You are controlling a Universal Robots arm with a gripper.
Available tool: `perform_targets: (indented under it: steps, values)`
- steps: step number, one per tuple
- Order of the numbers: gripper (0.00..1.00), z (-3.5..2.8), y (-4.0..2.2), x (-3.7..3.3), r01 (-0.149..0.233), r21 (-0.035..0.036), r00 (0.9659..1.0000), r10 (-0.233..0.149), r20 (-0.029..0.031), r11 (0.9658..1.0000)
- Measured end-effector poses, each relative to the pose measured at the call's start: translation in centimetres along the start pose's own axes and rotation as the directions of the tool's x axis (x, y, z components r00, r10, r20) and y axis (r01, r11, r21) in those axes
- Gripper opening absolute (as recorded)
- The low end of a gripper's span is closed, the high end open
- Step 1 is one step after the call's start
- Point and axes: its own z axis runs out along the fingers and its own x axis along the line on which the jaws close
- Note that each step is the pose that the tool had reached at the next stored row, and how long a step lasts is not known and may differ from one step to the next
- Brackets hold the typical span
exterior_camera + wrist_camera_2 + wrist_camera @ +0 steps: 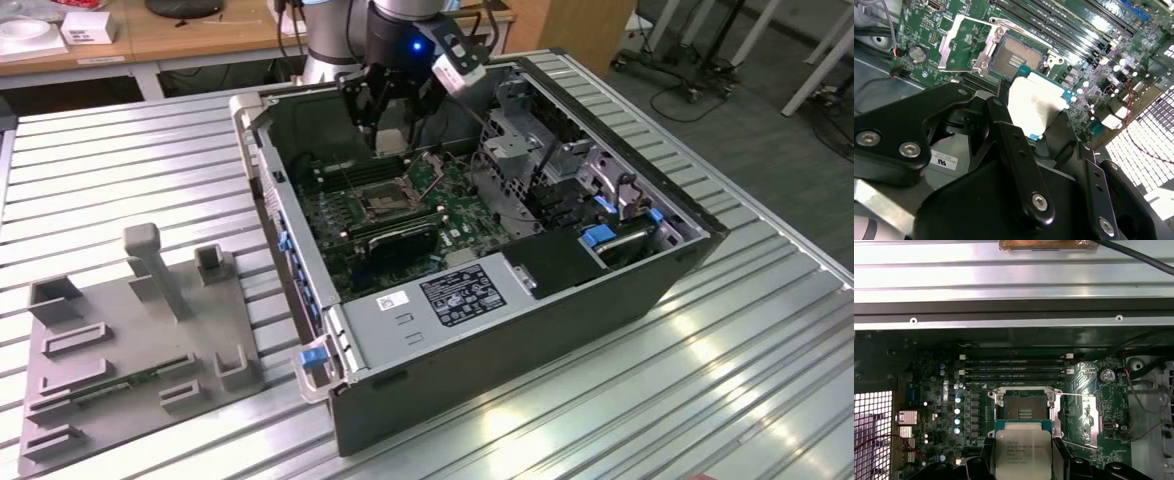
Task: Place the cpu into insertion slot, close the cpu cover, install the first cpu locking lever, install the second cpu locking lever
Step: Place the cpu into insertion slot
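Observation:
My gripper (387, 128) hangs inside the open computer case, shut on the cpu (1021, 450), a flat square chip with a silver top that sits between the black fingers (1004, 135). The cpu (1035, 102) hovers just short of the insertion slot (1025, 408), above the board and apart from it. The slot (1019, 56) lies bare, its tan pin field showing. Beside it the cpu cover (1081, 415) is swung open; it is a silver frame (961, 42) lying back over the green board. In the exterior view the insertion slot (387, 205) sits below the gripper.
Long black memory slots (1014, 371) run along the slot's far side. Case walls (287, 250) and a drive cage (534, 150) hem in the board. A white-labelled silver-grey box (461, 295) fills the case's near end. A grey fixture plate (134, 340) lies on the ribbed metal table (694, 400) at the exterior view's left.

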Motion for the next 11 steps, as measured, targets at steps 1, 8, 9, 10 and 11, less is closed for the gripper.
perform_targets:
  steps: [1,8,9,10,11]
  values:
    - [0.54,0.01,0.0,0.0,0.0,0.0,1.0,0.0,0.0001,1.0]
    - [0.54,0.39,-0.03,-0.01,0.0,-0.0005,1.0,0.0,0.0002,1.0]
    - [0.54,0.5,-0.05,-0.01,0.0,-0.0004,1.0,0.0,0.0002,1.0]
    - [0.54,0.58,-0.05,-0.01,0.0,-0.0006,1.0,0.0,0.0002,1.0]
    - [0.54,0.63,-0.06,-0.01,0.0,-0.0005,1.0,0.0,0.0002,1.0]
